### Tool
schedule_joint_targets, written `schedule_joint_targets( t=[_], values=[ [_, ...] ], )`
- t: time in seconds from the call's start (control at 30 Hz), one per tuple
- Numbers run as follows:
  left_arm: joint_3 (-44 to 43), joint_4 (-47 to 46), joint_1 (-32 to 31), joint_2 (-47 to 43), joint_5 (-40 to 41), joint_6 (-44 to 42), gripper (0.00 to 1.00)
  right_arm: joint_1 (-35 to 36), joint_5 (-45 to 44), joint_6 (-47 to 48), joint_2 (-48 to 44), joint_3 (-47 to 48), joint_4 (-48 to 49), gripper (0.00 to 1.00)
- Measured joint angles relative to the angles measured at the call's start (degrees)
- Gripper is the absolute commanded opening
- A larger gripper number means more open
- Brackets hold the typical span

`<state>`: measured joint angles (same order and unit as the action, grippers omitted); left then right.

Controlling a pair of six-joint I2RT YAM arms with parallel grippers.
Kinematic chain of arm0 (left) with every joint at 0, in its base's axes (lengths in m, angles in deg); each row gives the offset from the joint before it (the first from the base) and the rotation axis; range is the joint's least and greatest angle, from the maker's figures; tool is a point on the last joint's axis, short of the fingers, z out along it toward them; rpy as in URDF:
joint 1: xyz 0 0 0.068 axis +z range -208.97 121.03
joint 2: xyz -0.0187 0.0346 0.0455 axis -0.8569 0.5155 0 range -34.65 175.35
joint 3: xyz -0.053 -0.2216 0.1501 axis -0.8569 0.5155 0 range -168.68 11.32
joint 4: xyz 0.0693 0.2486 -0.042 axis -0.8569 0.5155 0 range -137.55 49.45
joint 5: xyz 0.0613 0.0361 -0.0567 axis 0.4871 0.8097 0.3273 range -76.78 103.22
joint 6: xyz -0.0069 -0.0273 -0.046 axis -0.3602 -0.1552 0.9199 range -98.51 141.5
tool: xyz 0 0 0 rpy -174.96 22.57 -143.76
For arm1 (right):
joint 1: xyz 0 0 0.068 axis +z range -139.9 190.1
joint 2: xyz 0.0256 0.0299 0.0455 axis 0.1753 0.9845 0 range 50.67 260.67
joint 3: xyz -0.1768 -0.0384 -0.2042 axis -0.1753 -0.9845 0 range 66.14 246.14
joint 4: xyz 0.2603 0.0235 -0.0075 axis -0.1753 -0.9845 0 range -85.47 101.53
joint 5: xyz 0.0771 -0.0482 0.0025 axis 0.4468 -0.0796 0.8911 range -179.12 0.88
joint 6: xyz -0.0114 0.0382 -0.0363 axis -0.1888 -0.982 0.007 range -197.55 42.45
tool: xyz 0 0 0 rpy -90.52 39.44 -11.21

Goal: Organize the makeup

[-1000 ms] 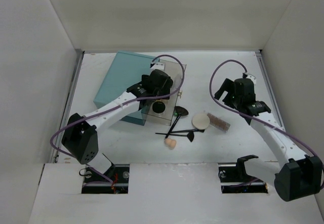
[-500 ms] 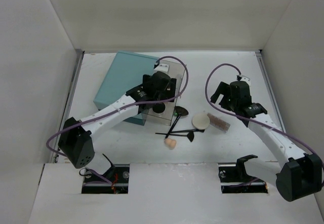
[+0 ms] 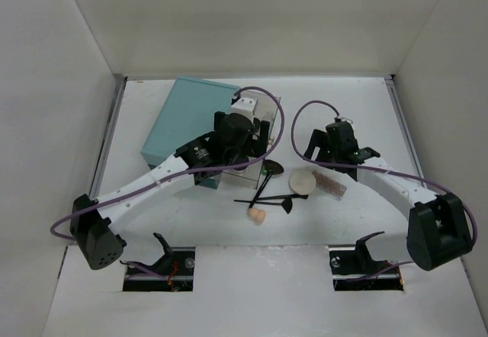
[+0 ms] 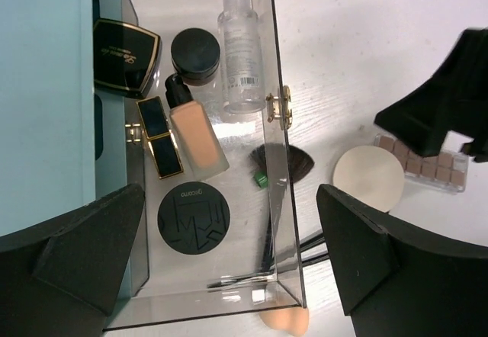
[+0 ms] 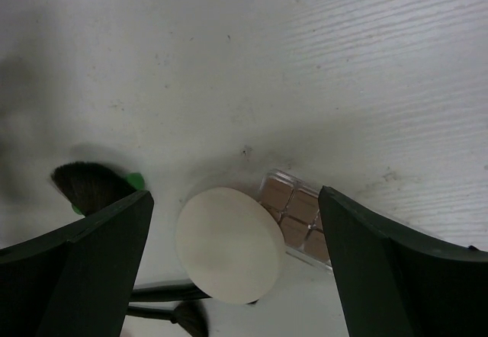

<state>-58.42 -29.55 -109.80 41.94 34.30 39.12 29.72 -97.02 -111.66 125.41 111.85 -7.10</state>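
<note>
My left gripper (image 4: 229,264) is open and empty above a clear acrylic box (image 4: 273,85). The box holds a large black round compact (image 4: 194,217), a smaller one (image 4: 195,46), a beige bottle (image 4: 197,135) and a clear tube (image 4: 240,51). My right gripper (image 5: 232,264) is open and empty, hovering over the round white puff (image 5: 229,245), which overlaps the pinkish palette (image 5: 299,216). Black-handled brushes (image 3: 268,190) and the peach sponge (image 3: 258,215) lie on the table in front of the box. From above, the left gripper (image 3: 238,152) is over the box and the right gripper (image 3: 329,150) is just behind the puff (image 3: 303,181).
A large teal box (image 3: 179,120) lies against the clear box's left side. A black square compact (image 4: 126,46) and gold-trimmed black cases (image 4: 158,135) also lie in the clear box. White walls enclose the table on three sides.
My right gripper has moved left and now hangs over the puff and palette. My left arm has swung its elbow left and back while its gripper stays over the clear box.
</note>
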Motion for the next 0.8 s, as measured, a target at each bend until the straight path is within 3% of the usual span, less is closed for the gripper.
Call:
schedule_joint_targets(
  t=[0.13, 0.4, 0.8],
  values=[
    [1.49, -0.20, -0.09, -2.82, 0.85, 0.02, 1.00, -0.24, -1.64, 0.20, 1.36, 0.33, -1.42, 1.00],
    [4.37, 0.46, -0.17, -4.02, 3.17, 0.04, 1.00, -8.17, -7.56, -4.15, 0.72, -0.83, -7.23, 1.00],
    [5.16, 0.90, 1.22, -4.46, 3.67, 0.04, 1.00, -8.74, -1.64, -7.67, 0.04, -6.62, -8.41, 1.00]
  ],
)
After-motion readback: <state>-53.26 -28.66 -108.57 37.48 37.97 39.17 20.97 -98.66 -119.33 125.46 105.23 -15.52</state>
